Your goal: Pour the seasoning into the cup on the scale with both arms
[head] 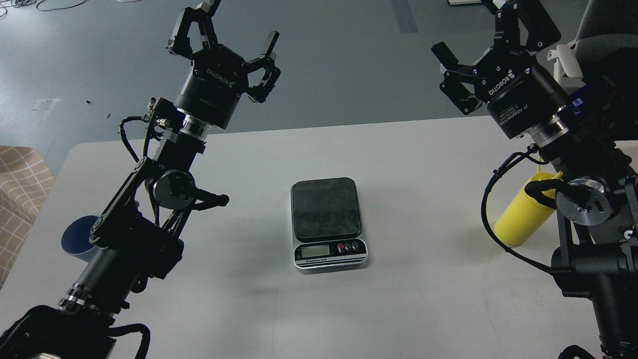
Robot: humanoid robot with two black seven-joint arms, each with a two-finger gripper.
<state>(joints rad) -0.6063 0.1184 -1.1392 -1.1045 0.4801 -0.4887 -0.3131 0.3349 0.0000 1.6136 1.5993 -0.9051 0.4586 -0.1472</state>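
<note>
The scale (329,223) lies flat at the middle of the white table, its dark plate bare. The blue cup (76,243) stands at the table's left edge, mostly hidden behind my left arm. The yellow seasoning bottle (523,212) stands at the right, its top hidden behind my right arm. My left gripper (232,27) is raised high above the table's far left, open and empty. My right gripper (478,32) is raised high at the far right, open and empty. Both are far from the scale.
The white table (423,279) ends at a far edge just behind the grippers' bases, with grey floor beyond. A tan checked cushion (20,184) sits off the table's left edge. A grey chair (605,30) stands at the top right.
</note>
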